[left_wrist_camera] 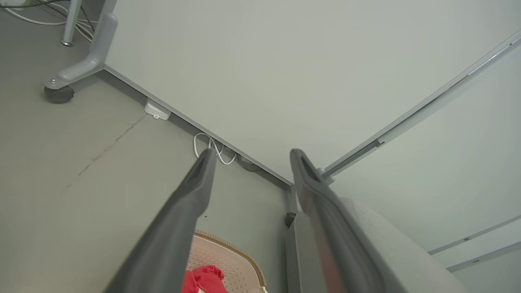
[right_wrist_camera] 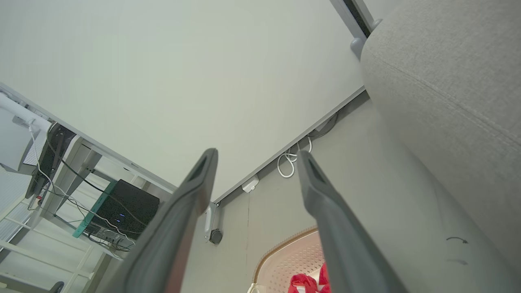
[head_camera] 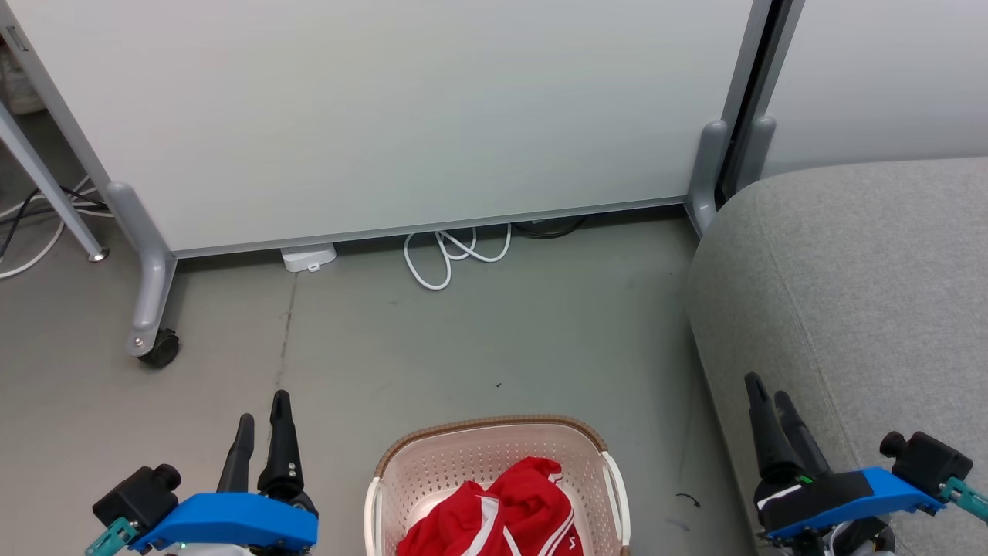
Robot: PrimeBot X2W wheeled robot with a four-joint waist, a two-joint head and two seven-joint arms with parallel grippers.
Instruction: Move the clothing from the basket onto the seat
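Note:
The cream perforated basket point(head_camera: 432, 463) with a brown rim stands on the floor at the bottom centre of the head view. Red clothing point(head_camera: 502, 513) with white stripes lies bunched inside it. The grey seat point(head_camera: 872, 286) fills the right side. My left gripper point(head_camera: 262, 409) hovers open to the left of the basket, holding nothing. My right gripper point(head_camera: 768, 390) stands open over the seat's front edge, right of the basket. The left wrist view shows the basket point(left_wrist_camera: 240, 260), clothing point(left_wrist_camera: 203, 278) and seat point(left_wrist_camera: 390, 244) beyond my open gripper point(left_wrist_camera: 252, 156). The right wrist view shows the basket point(right_wrist_camera: 285, 256) and clothing point(right_wrist_camera: 303, 281).
A white partition panel point(head_camera: 386, 116) on grey castor feet point(head_camera: 154, 309) stands behind the basket. A white cable point(head_camera: 451, 255) and a small white box point(head_camera: 309, 257) lie at its base. More cables point(head_camera: 31, 224) lie far left. Grey floor point(head_camera: 463, 347) stretches between panel and basket.

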